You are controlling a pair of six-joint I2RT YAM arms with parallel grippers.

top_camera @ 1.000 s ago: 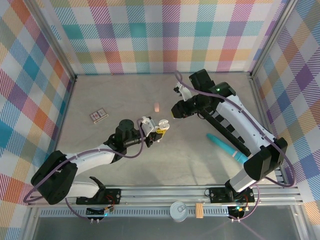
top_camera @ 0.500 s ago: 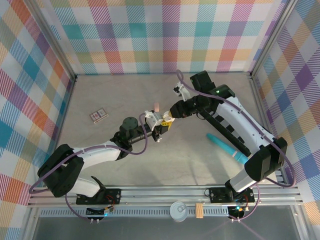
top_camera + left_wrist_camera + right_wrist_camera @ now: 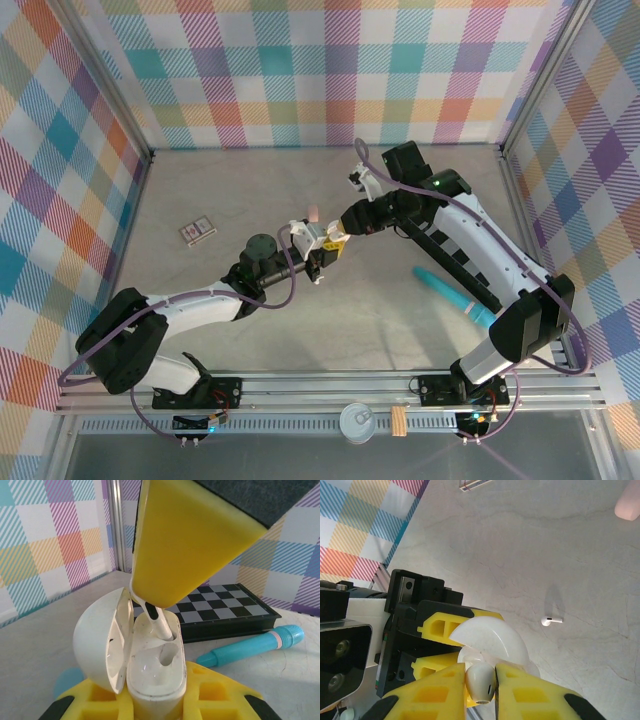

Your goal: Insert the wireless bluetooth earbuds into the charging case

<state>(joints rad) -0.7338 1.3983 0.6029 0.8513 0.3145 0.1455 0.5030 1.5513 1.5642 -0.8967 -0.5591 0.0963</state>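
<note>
**Earbud stem at the open case, mid-table**

Plaid walls box in a grey marbled table on three sides, and a metal rail runs along the near edge. The far left corner lies bare.

At the centre the two pincers meet. The left pincer is clamped on the one white charging case, whose lid is swung open. The right pincer pinches one white earbud, stem tip at a socket of the case.

A second earbud lies loose on the table, apart from the case. One pink piece sits just beyond the case at 12 o'clock. One teal tube lies at 4 o'clock, and one small flat box at 9 o'clock.
</note>
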